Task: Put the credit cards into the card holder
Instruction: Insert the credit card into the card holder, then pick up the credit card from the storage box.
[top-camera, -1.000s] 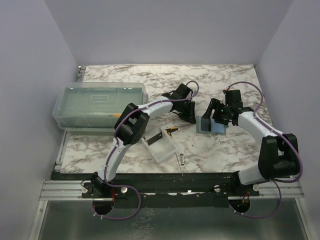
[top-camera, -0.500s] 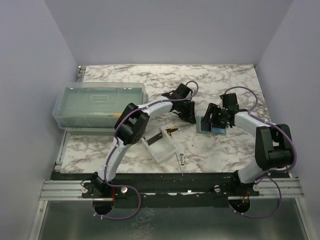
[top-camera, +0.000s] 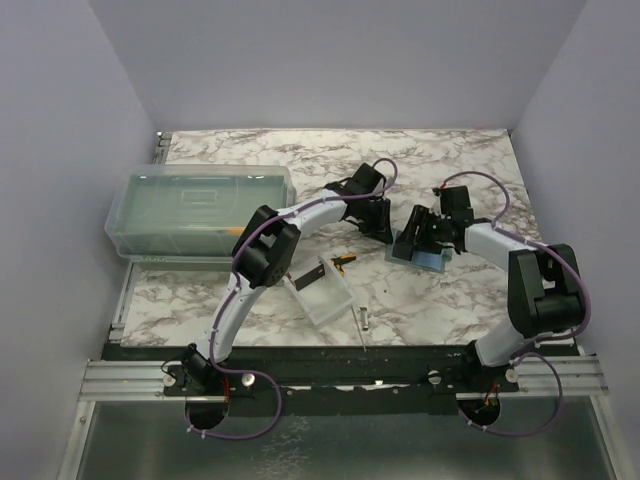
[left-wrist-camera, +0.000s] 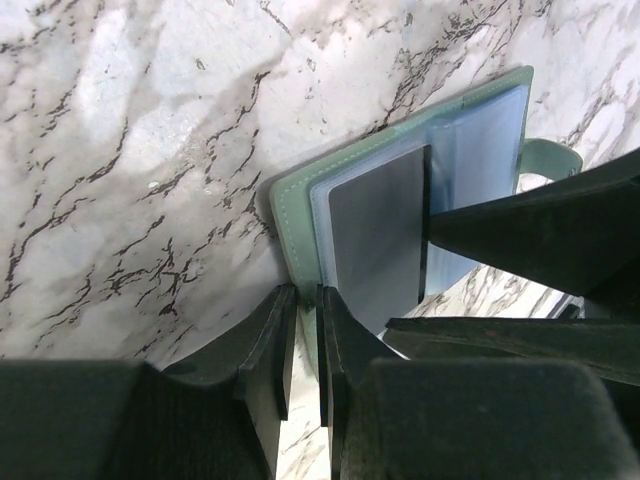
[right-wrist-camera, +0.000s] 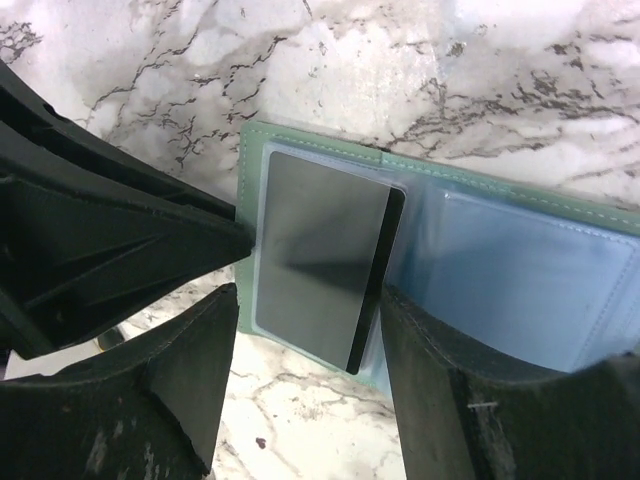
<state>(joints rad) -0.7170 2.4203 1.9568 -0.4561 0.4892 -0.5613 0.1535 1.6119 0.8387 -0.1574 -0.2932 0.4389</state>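
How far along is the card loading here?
Done: card holder lies open. In hand: black card looks mostly slid in, one edge out, between the fingers of the open right gripper; left gripper sits at the holder's edge. Left: seating it, and what looks like another card by the clear tray.

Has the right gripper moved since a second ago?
Yes. The right gripper has slid left, nearer the small orange-handled black tool, which lies where it was on the white marble-patterned table.
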